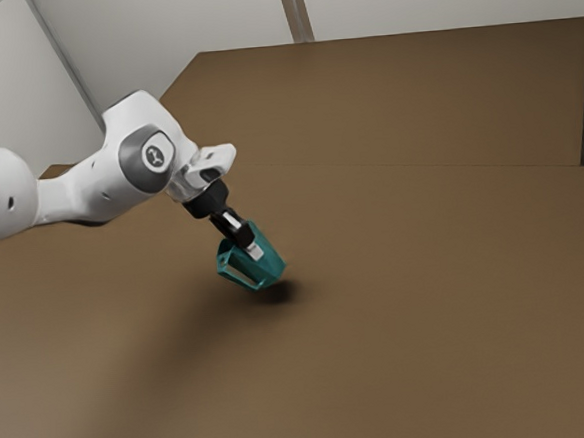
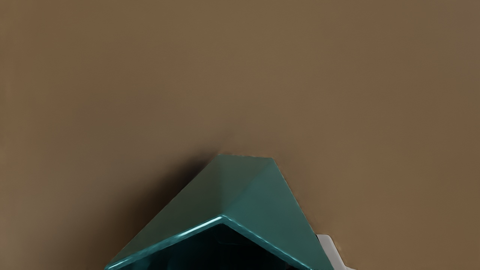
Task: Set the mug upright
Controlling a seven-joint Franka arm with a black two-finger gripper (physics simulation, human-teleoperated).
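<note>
Exterior view: mug (image 1: 268, 268) touching tool (image 1: 251, 247).

The white arm (image 1: 78, 197) reaches in from the left, above the gripper (image 1: 252, 249); the wrist (image 1: 150, 155) bends above it; the gripper slants downward, its fingers (image 2: 331, 250) clamped in a hold

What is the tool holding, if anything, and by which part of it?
The tool holds the teal mug by its side wall, one fingertip against the outside.
</note>
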